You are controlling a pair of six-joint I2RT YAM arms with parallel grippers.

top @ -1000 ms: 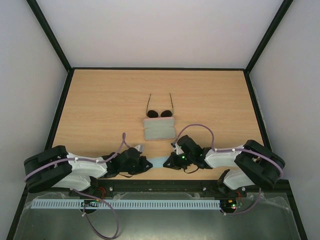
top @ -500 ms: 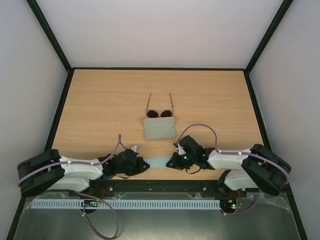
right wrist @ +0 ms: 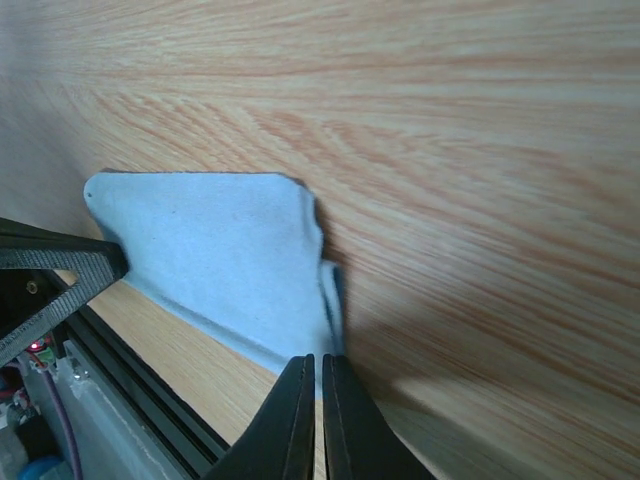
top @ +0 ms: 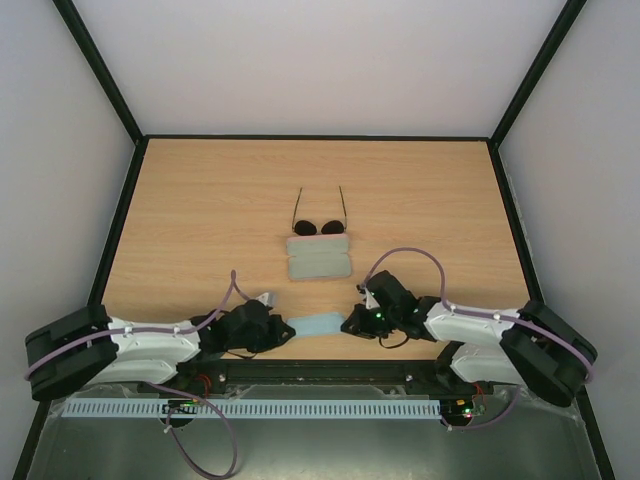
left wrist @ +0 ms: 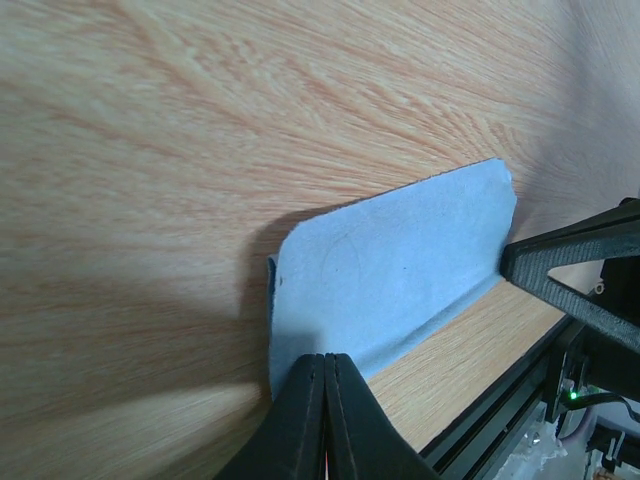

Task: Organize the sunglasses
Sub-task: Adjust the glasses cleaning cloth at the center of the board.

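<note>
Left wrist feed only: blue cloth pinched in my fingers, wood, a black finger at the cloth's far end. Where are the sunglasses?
Observer: Top view shows the sunglasses mid-table, beyond the blue cloth. The temple arms are unfolded and point away from the arm bases.
Operator: Anything between them and the cloth?
Observer: Yes, the case lies flat there. Its far edge is close beside the lenses, and I can't tell if they touch.
Operator: Is that black finger the right gripper? Is it holding?
Observer: It is. In the right wrist view the right gripper is shut on the cloth's end opposite the left gripper.
</note>
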